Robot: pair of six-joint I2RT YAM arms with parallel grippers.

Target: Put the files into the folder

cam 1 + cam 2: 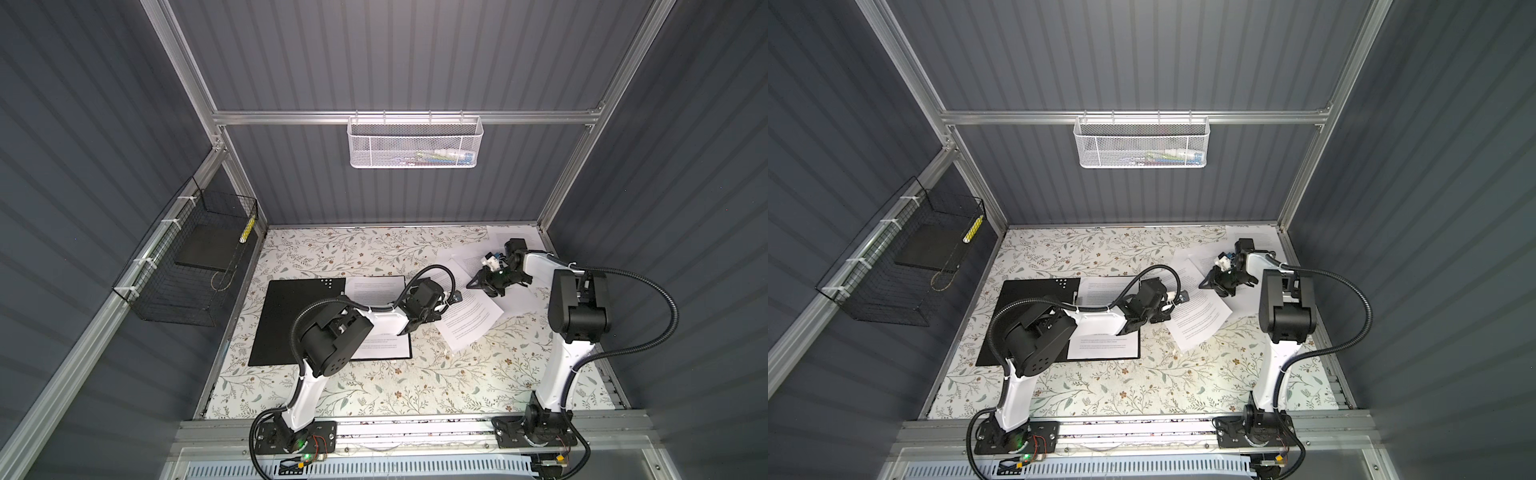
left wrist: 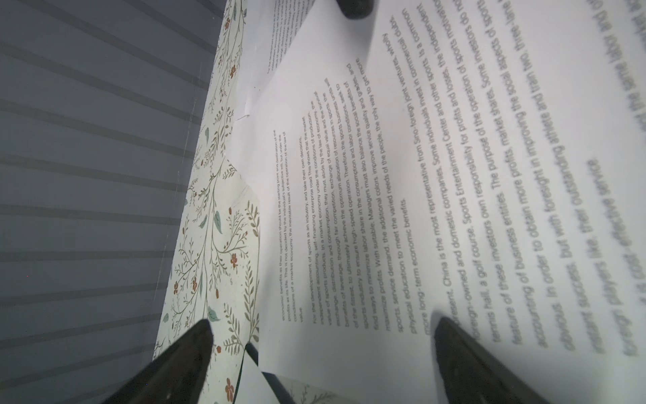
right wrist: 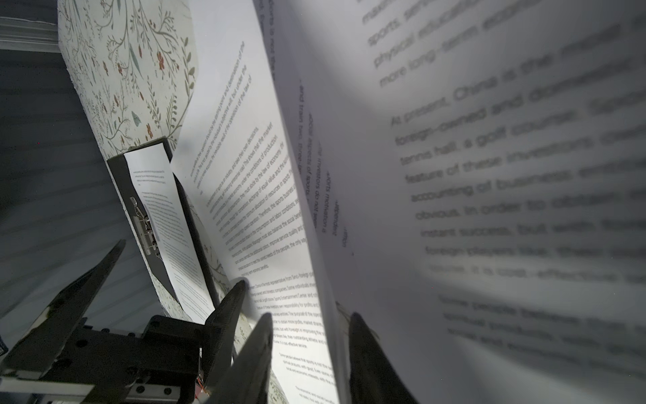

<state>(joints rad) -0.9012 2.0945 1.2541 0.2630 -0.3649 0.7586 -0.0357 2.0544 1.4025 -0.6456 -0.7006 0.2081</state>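
several files, right of centre beside the open folder, are light, limp, slippery: pinch an edge, as the half-open right hand straddles one raised sheet; left hand wide.

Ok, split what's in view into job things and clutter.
Job: files; folder; left claw; right claw.
Clutter: white basket on the back rail; black wire basket on the side wall; dark slab inside it.
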